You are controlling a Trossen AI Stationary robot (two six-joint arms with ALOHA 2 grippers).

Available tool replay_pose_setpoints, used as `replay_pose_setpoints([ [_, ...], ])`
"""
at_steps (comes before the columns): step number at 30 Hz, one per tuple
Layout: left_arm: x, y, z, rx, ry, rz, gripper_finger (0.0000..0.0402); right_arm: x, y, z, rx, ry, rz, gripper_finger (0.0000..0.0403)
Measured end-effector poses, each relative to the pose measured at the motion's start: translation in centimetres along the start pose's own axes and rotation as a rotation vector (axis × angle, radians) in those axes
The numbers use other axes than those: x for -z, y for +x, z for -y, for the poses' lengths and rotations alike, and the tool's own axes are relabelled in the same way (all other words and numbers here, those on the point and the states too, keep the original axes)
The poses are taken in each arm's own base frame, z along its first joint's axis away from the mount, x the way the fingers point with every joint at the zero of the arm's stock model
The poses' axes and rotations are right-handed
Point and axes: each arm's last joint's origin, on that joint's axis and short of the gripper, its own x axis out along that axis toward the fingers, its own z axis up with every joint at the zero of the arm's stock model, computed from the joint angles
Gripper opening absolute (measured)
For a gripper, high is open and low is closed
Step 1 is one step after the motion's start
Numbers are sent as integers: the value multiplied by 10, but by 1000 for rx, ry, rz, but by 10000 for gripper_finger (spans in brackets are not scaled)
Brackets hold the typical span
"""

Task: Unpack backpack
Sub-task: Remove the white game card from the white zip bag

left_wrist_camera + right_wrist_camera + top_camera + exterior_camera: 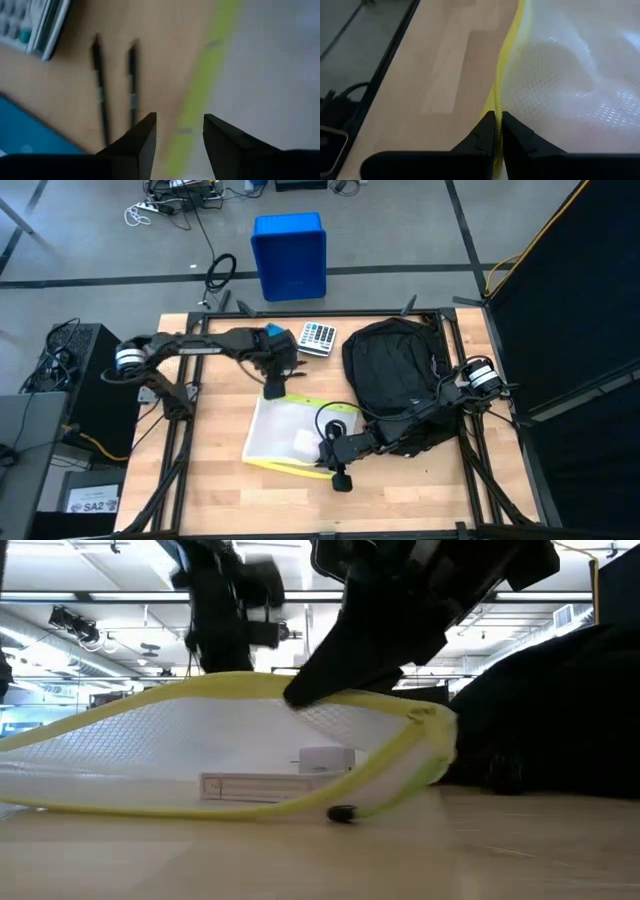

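Backpack (pixel 392 375) partly behind right arm.

I see pouch (pixel 290 430) centre frame, backpack (pixel 393 375) right, calculator (pixel 318 337) above pouch, bin (pixel 289 256) top centre.

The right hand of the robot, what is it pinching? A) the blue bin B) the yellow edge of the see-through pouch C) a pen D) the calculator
B. The right hand has its two fingers shut on the yellow zipper edge of the mesh pouch, while the calculator, the two pens and the blue bin lie away from it.
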Motion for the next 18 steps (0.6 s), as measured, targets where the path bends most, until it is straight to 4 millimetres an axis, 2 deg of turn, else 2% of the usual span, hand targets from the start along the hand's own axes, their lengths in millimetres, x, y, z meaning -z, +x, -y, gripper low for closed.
replay_pose_setpoints([
  [6, 5, -47, 79, 70, 71, 202, 131, -3, 0, 0, 27, 23, 46, 0],
  [9, 7, -60, 122, 124, 103, 345, 131, -5, 0, 0, 50, 29, 66, 0],
  [13, 18, -56, 182, 180, 185, 535, 131, -8, 0, 0, 71, 35, 102, 0],
  [18, 41, -26, 233, 166, 200, 601, 131, -12, -1, -1, 80, 48, 154, 0],
])
